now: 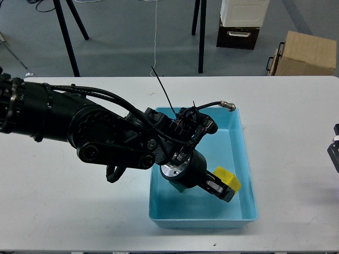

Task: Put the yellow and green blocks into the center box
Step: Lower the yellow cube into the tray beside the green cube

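The left pincer is seen over the blue tray, its fingers closed around the yellow block, which is held well above the tray floor near the right wall. A patch of dark green, judged to be the green block, is glimpsed beneath the wrist, already inside the tray. The right pincer is barely seen at the table edge, its state not discernible. Only a release straight down is judged necessary.
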`<state>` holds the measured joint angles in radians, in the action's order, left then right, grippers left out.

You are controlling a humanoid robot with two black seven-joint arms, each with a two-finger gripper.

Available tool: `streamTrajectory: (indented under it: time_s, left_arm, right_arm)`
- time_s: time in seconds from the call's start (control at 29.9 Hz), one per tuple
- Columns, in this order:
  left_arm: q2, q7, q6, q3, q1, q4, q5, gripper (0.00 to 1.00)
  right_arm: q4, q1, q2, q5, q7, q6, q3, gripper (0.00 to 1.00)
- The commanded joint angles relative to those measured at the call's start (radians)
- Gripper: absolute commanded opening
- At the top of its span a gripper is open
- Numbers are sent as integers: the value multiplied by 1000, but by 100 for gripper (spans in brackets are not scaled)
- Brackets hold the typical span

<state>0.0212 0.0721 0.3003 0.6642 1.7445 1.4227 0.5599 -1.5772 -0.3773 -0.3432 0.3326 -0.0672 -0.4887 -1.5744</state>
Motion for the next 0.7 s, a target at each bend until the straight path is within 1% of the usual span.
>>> streamTrajectory:
  time_s: [0.0, 0.13, 0.3, 0.4, 0.43, 0.47, 0.6, 0.67]
  left_arm:
    - [-1, -6, 5, 0, 0, -1, 0, 100]
    - [-1, -8, 43, 0, 0, -1, 0, 100]
    - [-1, -38, 49, -1, 0, -5, 0, 100]
    - [2, -22, 40, -1, 1, -4, 0, 99]
    - [2, -20, 34, 0, 1, -4, 0, 96]
    - [2, -18, 19, 0, 1, -4, 0, 91]
    - [-3, -14, -21, 2, 1, -4, 2, 59]
    - [-3, -20, -24, 3, 3, -2, 3, 47]
  right_arm:
    - [0, 0, 0, -1, 0, 0, 2, 100]
    - [0, 0, 0, 0, 0, 0, 4, 100]
    - [-3, -2, 0, -1, 1, 0, 5, 100]
    - [-3, -2, 0, -1, 0, 0, 8, 100]
    - [-3, -2, 0, -1, 0, 0, 8, 100]
    - [-3, -2, 0, -1, 1, 0, 8, 100]
    - [-3, -2, 0, -1, 0, 0, 8, 100]
    - [-3, -2, 0, -1, 0, 0, 8, 100]
